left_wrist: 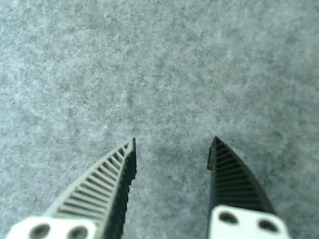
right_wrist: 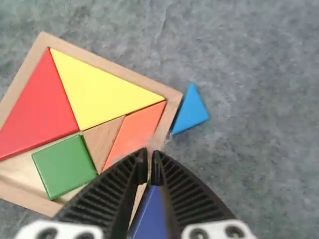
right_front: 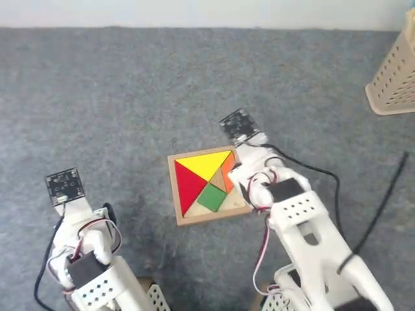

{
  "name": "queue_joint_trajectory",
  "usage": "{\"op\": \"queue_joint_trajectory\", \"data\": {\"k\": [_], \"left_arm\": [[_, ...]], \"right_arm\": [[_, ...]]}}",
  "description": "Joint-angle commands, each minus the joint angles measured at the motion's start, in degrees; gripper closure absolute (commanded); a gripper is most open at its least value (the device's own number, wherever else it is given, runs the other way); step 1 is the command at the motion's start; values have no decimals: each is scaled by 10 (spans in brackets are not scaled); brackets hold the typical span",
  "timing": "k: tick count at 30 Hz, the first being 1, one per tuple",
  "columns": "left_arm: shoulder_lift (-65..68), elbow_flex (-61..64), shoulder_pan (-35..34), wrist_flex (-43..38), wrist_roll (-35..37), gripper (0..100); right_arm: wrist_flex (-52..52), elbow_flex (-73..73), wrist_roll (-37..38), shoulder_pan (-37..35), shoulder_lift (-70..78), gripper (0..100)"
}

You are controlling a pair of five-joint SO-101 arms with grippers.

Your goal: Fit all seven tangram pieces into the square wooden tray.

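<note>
Light even, diffuse, fairly bright; shadows short and soft, close under things. High view: grey bench [right_front: 130, 97] evenly lit, darker band along near edge of tray [right_front: 174, 191]. Left wrist view: faint shade on bench between parted left jaws. Right wrist view: blue triangle [right_wrist: 190, 110] throws thin dark shadow against tray side; pale sheen on orange piece [right_wrist: 134, 132]; dark blue piece [right_wrist: 149, 214] dim between near-closed right jaws.

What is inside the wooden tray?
Red triangle, yellow triangle, orange piece, green square, plain wood triangle between. The shut right gripper covers one tray corner, and a dark blue piece peeks through from outside the tray.
</note>
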Motion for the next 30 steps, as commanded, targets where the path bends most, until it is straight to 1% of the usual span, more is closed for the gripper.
{"op": "queue_joint_trajectory", "data": {"k": [1,2,4,6,9,11,12,13,14,16,17,20,21,22,23,24,26,27,28,29,30], "left_arm": [[-6,-11,2,2,5,775],[-6,-11,2,2,5,775],[-6,-11,2,2,5,775],[-6,-11,2,2,5,775],[-6,-11,2,2,5,775],[-6,-11,1,2,5,775],[-6,-11,1,2,5,775],[-6,-11,1,2,5,775],[-6,-11,1,2,5,775],[-6,-11,1,2,5,775],[-6,-11,1,2,5,775],[-6,-11,1,2,5,775],[-6,-11,1,2,5,775],[-6,-11,1,2,5,775],[-6,-11,1,2,5,775],[-6,-11,1,2,5,775],[-6,-11,1,2,5,775],[-6,-11,1,2,5,775],[-6,-11,1,2,5,775],[-6,-11,1,2,5,775],[-6,-11,1,2,5,775]], "right_arm": [[10,-40,-7,73,-41,957],[10,-42,-14,103,-36,956],[8,-49,-55,166,-21,952],[20,-69,-70,203,4,906],[62,-109,-67,210,53,806],[88,-135,-62,198,87,771],[97,-145,-56,194,102,773],[102,-152,-53,188,115,797],[104,-156,-54,183,125,846],[99,-159,-67,182,139,998],[95,-160,-76,183,142,992],[102,-160,-90,187,138,821],[109,-160,-84,186,137,814],[113,-160,-82,188,135,873],[113,-160,-87,190,135,963],[108,-160,-94,193,135,998],[103,-160,-104,202,135,896],[103,-160,-103,203,135,876],[103,-160,-99,203,135,916],[102,-160,-99,203,135,980],[102,-160,-99,203,135,998]]}}
